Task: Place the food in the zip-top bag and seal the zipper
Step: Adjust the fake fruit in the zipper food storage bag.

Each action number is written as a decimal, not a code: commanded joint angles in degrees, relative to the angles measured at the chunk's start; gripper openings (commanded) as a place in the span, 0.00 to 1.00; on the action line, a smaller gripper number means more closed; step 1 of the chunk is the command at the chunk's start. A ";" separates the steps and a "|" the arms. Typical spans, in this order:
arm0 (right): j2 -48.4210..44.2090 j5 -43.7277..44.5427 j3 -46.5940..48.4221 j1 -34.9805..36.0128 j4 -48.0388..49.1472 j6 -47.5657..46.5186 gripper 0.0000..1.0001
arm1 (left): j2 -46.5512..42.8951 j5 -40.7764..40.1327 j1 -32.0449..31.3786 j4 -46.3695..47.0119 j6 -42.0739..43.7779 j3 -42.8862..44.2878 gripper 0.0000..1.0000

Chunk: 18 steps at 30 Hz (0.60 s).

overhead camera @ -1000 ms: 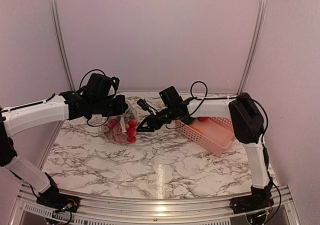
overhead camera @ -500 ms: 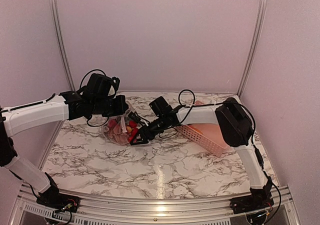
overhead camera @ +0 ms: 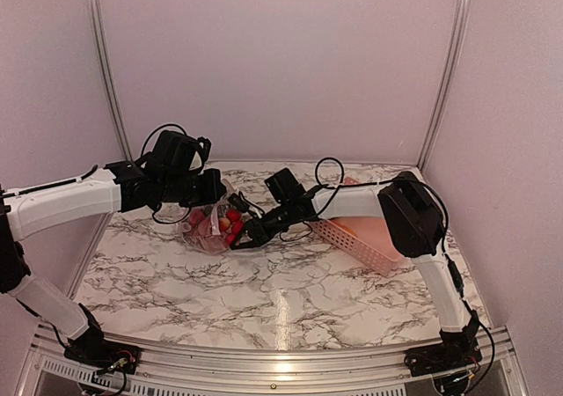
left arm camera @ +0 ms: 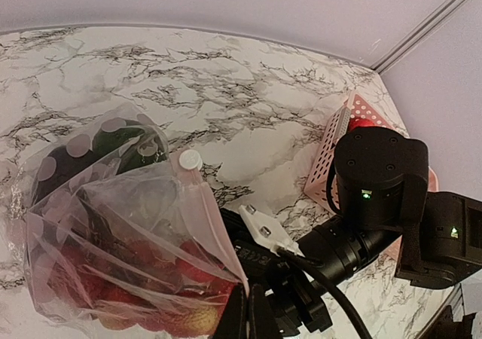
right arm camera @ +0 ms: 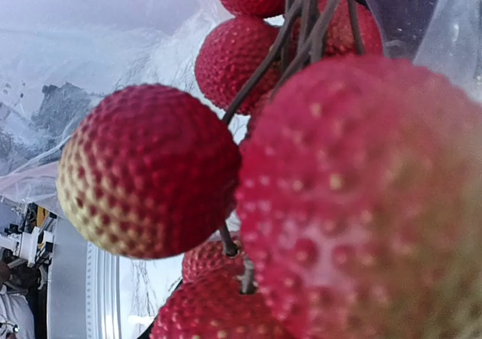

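top view: the zip-top bag (overhead camera: pixel 205 231) lies on the bench (overhead camera: pixel 281 286) toward 10 o'clock, with red food inside; the left gripper (overhead camera: pixel 208 202) is at its 12 o'clock edge and the right gripper (overhead camera: pixel 240 237) at its 3 o'clock side

left wrist: at 6 o'clock the left gripper (left arm camera: pixel 245 313) is clamped closed on the bag's rim

right wrist: the cluster of small red balls (right arm camera: pixel 151 173) fills the view against clear plastic; i cannot tell the right gripper's state

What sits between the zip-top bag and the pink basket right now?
The right gripper and its wrist bridge that stretch above the marble table, ending at the mouth of the zip-top bag by the red ball cluster; the top external view shows it.
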 commanded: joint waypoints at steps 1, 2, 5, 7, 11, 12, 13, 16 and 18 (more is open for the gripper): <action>0.38 0.48 3.51 -0.35 1.43 2.47 0.42 | -0.42 1.16 0.28 0.25 -0.16 -0.71 0.00; 0.83 0.43 3.83 -0.32 1.38 2.71 0.43 | -0.27 1.22 0.28 0.25 -0.10 -0.59 0.00; 2.12 0.10 5.11 -0.32 0.95 3.33 0.44 | -0.04 1.43 0.28 0.21 -0.22 -0.29 0.00; 2.74 -0.28 5.85 -0.34 0.84 3.51 0.43 | -0.13 1.55 0.28 0.21 -0.31 -0.27 0.00; 1.60 0.41 5.32 -0.49 -0.51 2.50 0.29 | -0.52 1.50 0.28 -0.33 -0.31 -0.40 0.00; 0.05 0.78 4.34 -0.66 -0.64 1.96 0.28 | -0.61 1.45 0.28 -0.43 -0.31 -0.55 0.00; -1.26 1.15 3.22 -0.88 -0.67 1.64 0.27 | -0.72 1.42 0.28 -0.51 -0.29 -0.75 0.00; -5.13 3.08 0.69 -1.39 -2.34 0.54 0.22 | -0.57 1.96 0.28 -0.65 0.38 -0.91 0.00; -7.98 6.35 -0.02 -1.39 -4.89 -1.18 0.18 | 0.07 2.90 0.28 -1.15 1.02 -0.53 0.00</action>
